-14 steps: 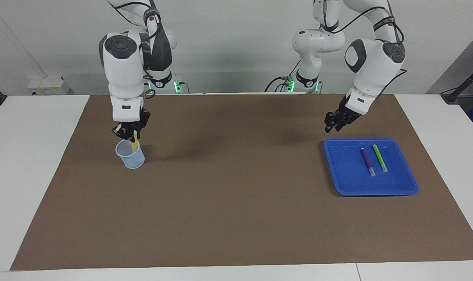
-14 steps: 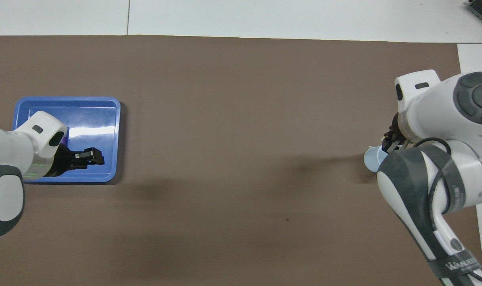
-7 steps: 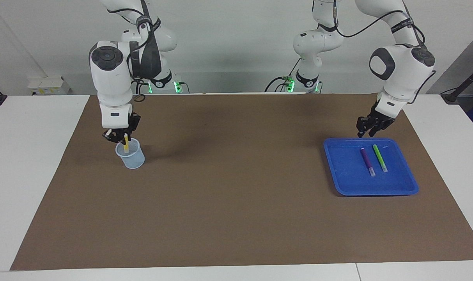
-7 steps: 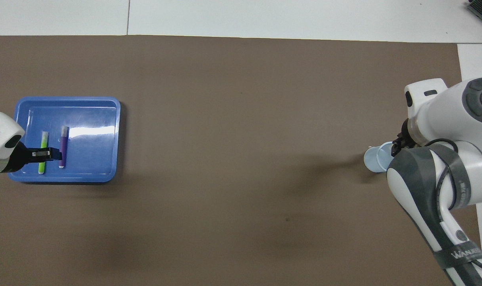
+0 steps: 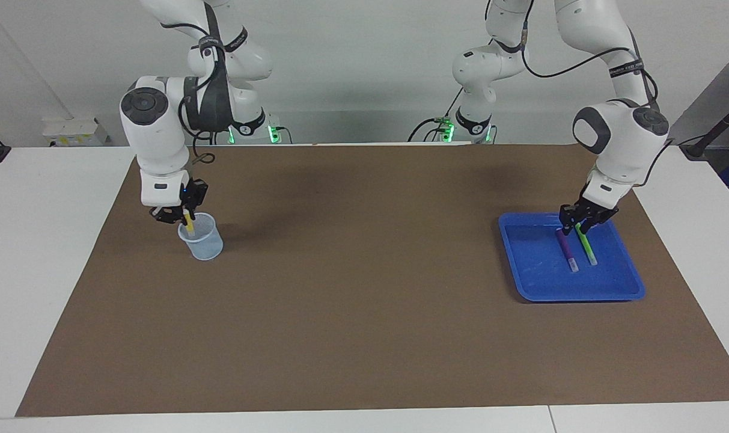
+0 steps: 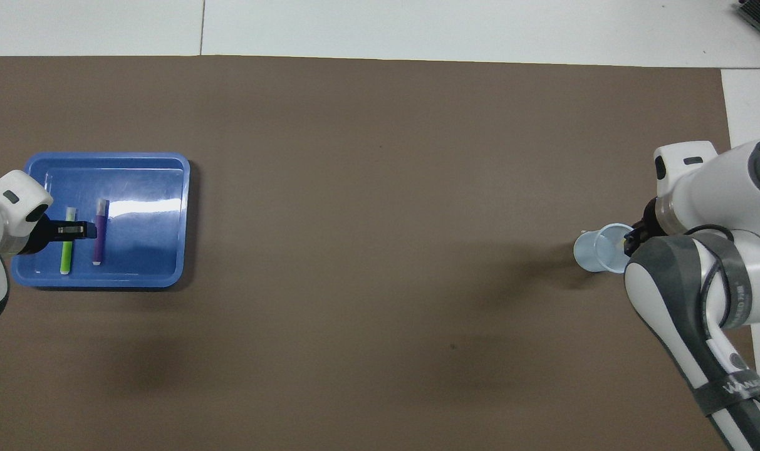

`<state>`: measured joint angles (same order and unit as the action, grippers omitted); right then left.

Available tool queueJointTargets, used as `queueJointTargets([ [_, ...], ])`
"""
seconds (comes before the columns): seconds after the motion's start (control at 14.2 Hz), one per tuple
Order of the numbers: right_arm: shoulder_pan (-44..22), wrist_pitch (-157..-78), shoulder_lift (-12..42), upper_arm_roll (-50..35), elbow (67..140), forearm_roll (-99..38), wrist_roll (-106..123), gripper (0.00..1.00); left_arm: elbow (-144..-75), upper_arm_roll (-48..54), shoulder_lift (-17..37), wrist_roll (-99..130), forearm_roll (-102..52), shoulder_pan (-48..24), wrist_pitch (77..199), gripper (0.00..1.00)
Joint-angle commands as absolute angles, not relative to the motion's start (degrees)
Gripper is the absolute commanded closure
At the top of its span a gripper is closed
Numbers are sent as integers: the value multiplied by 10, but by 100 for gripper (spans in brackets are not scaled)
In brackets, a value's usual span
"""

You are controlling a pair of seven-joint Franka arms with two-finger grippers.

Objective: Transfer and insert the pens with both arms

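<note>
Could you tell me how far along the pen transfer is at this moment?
One pen is nearly done: the yellow pen stands in the cup, with the right gripper at its top. The left gripper is low over the green pen in the blue tray. The purple pen waits beside it.

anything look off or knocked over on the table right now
Nothing stands out. The cup stands upright with the yellow pen in it, under the right gripper. The purple pen and green pen lie side by side in the tray, with the left gripper low over them.
</note>
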<state>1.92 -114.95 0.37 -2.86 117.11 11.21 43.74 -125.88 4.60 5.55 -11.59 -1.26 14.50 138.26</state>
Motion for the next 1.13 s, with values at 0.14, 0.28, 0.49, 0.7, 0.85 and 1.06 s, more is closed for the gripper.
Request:
queueJointTargets([
  [0.14, 27, -1162, -16, -35, 1186, 84, 441, 33, -1231, 52, 115, -123, -2, 153, 1427, 49],
  [0.28, 23, -1161, -16, -35, 1179, 69, 440, 24, -1228, 52, 127, -123, -2, 153, 1436, 49],
  [0.49, 18, -1151, -14, -39, 1159, 36, 438, 18, -1229, 52, 139, -122, -2, 153, 1452, 49],
  [0.7, 17, -1144, -15, -41, 1158, -41, 397, 0, -1233, 52, 146, -120, -2, 151, 1465, 49],
  [0.85, -1, -1145, -15, -41, 1158, -77, 369, 0, -1237, 53, 146, -122, -2, 152, 1470, 64],
  [1.06, -26, -1145, -14, -41, 1154, -136, 279, 0, -1244, 53, 146, -122, -2, 147, 1474, 100],
])
